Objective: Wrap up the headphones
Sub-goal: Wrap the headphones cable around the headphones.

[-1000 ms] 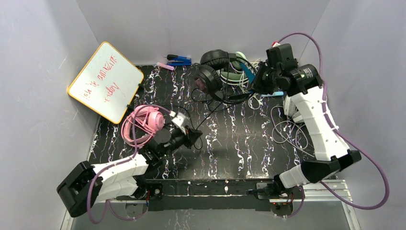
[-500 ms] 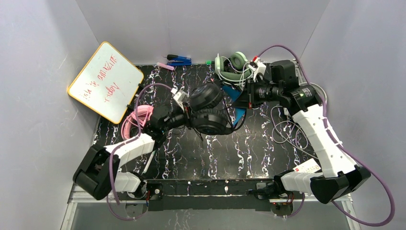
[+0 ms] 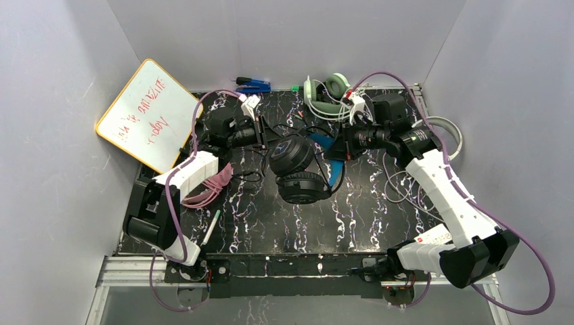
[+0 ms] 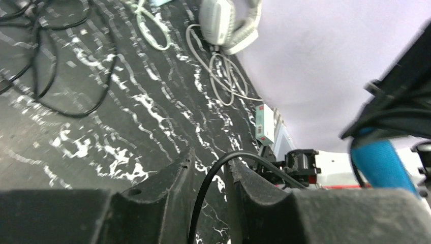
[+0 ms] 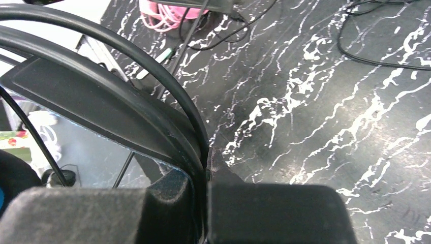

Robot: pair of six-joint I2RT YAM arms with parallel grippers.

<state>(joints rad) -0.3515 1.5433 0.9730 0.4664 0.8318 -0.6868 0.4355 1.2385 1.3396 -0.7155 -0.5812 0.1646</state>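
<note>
Right gripper: clenched on the band of the black-blue headset.
Left gripper: jaws slightly parted; a black cord is passed loosely between them.
Headset position: cups are seen between the two grippers, over mid-table.
Surface: black table, white-veined; pale walls on three sides.
Count: four headsets (black-blue, pink, green-white, white); one whiteboard.

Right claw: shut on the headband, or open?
Shut: the right claw pinches the headband of the black headphones; no gap shows.
</note>
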